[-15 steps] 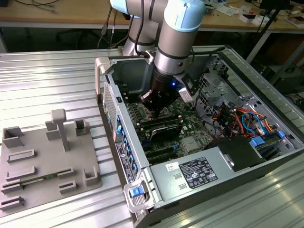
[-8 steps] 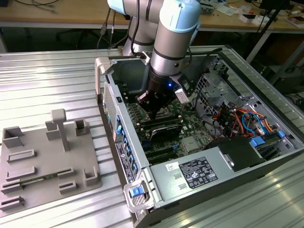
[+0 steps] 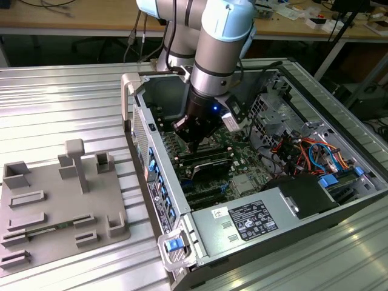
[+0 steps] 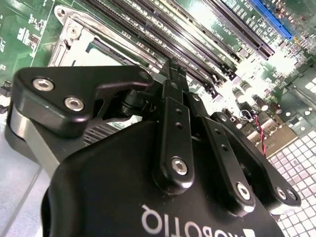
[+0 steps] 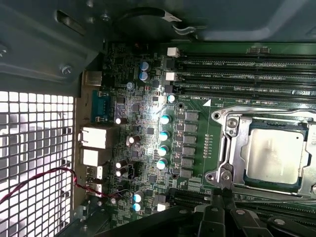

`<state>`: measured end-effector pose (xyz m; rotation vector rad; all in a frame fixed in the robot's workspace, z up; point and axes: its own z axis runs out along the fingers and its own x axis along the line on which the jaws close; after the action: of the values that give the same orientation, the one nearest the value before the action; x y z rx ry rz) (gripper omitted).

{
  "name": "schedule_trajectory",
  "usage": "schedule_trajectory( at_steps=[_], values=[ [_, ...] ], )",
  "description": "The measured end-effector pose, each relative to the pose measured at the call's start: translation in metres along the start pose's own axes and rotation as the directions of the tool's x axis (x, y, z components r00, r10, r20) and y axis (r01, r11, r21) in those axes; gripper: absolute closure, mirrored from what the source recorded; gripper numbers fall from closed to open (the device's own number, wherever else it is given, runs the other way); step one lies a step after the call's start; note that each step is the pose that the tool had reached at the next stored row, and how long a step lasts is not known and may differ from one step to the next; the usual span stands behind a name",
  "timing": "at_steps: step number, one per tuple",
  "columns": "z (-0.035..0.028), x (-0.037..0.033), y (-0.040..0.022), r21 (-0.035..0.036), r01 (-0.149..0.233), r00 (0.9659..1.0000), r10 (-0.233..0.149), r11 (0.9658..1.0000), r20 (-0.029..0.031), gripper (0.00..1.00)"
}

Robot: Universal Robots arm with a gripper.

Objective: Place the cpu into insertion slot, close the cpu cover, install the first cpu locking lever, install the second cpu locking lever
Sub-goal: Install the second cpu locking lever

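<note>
The cpu (image 5: 271, 158) lies flat in the insertion slot (image 5: 220, 174), its dull silver top showing through the window of the cpu cover (image 5: 237, 148). The cover lies down over the chip. My gripper (image 5: 224, 193) is shut, with its narrow tips together at the socket's edge near one corner, and I see nothing held between them. In the second wrist view the black fingers (image 4: 170, 98) converge to a point at the gripper (image 4: 172, 66), beside the socket's metal frame (image 4: 69, 34). In the exterior view the gripper (image 3: 195, 144) reaches down inside the open computer case.
Long black memory slots (image 5: 247, 74) run close beside the socket, also seen as memory slots (image 4: 197, 44). A perforated case wall (image 5: 34, 148) and a red-black wire (image 5: 49, 177) lie beyond. A power supply (image 3: 254, 221), cables (image 3: 303, 151) and a grey fixture plate (image 3: 60, 206) surround the area.
</note>
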<state>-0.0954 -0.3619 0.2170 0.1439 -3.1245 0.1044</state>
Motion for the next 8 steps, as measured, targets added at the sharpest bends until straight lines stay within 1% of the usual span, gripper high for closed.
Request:
schedule_trajectory(
  at_steps=[8],
  values=[
    [0.0012, 0.0008, 0.0009, 0.0001, 0.000, 1.0000, 0.000, 1.0000, 0.0000, 0.89]
  ],
)
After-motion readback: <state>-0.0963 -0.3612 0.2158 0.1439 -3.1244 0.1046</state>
